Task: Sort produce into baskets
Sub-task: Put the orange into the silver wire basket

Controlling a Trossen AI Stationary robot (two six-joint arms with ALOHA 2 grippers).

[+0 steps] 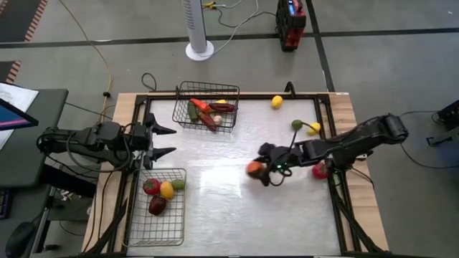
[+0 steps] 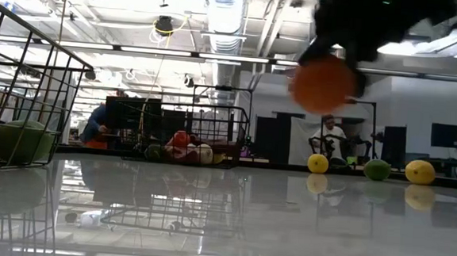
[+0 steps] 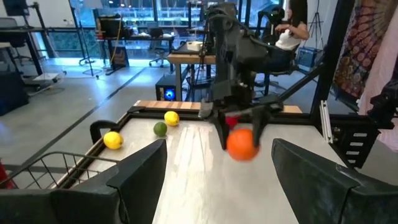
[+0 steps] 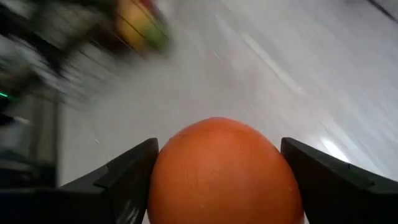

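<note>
An orange (image 1: 253, 169) hangs above the middle of the table with my right gripper (image 1: 259, 172) shut on it; that arm reaches in from the table's right edge. In the low view the orange (image 2: 321, 84) is well clear of the tabletop. Two wire baskets stand on the table. The far one (image 1: 206, 122) holds red, orange and green vegetables, and the near-left one (image 1: 147, 226) holds a tomato, a lemon, a lime and a dark red fruit. My left gripper (image 1: 163, 141) waits open at the table's left edge between the baskets, touching nothing. My right gripper pinches the orange between its two fingers, one on each opposite side (image 4: 165, 171). The fingers (image 4: 124, 177) slant downward, coming from the table's right side. The orange is lifted clear of the table.
Loose on the far right part of the table lie a lemon (image 1: 277, 102), a lime (image 1: 297, 125) and a second lemon (image 1: 313, 129). A red tomato (image 1: 320, 170) sits under my right arm. Raised rails run along the table's edges. People sit in the room beyond.
</note>
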